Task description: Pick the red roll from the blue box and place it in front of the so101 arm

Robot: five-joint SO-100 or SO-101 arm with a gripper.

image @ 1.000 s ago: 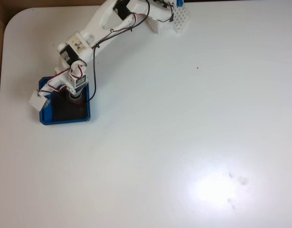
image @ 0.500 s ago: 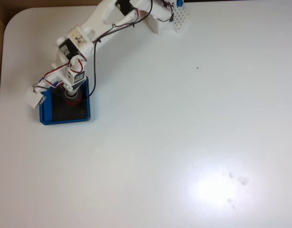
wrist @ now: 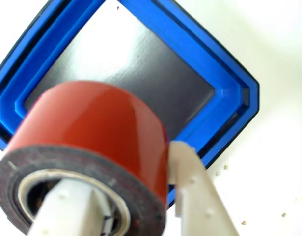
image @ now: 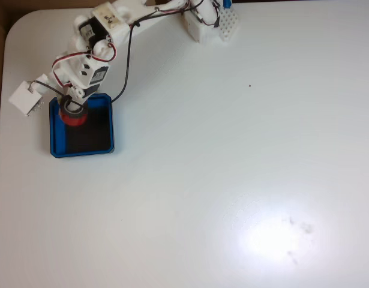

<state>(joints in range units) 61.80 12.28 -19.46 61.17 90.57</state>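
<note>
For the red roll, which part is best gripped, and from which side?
Grip the ring wall of the red roll, one finger through the hollow core and the other finger on the red outer side, entering at the open dark face. The core leaves room for a finger, and the curved outside would likely slip otherwise. The wrist view shows the pincer clamped this way above the blue box.

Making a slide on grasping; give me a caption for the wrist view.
Gripper pinching the red roll, one finger through its core, above the blue box.
</note>
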